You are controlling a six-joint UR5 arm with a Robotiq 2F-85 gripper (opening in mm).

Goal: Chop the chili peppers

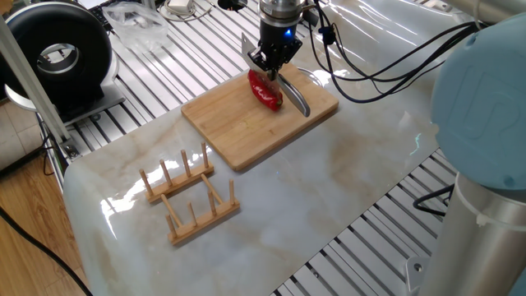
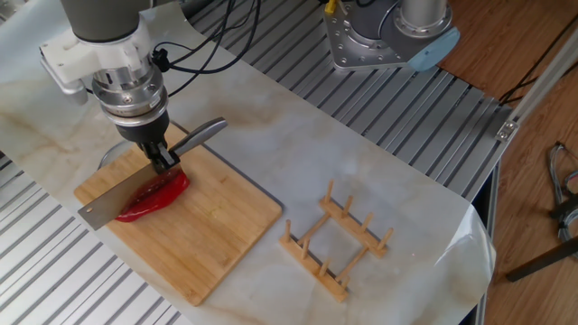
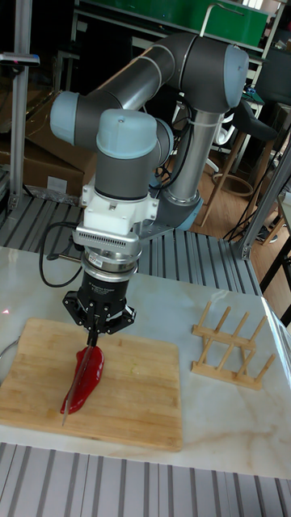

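Because the chili pepper [image 2: 152,196] lies along the far end of the cutting board [image 2: 208,235], I have the end effector [image 2: 163,159] clamped on the knife [image 2: 117,199] near its handle, blade laid lengthwise over the red flesh so a downward press should split it. On the counter [image 1: 345,173], the wooden rack [image 1: 189,197] stands well apart, clear of the work.
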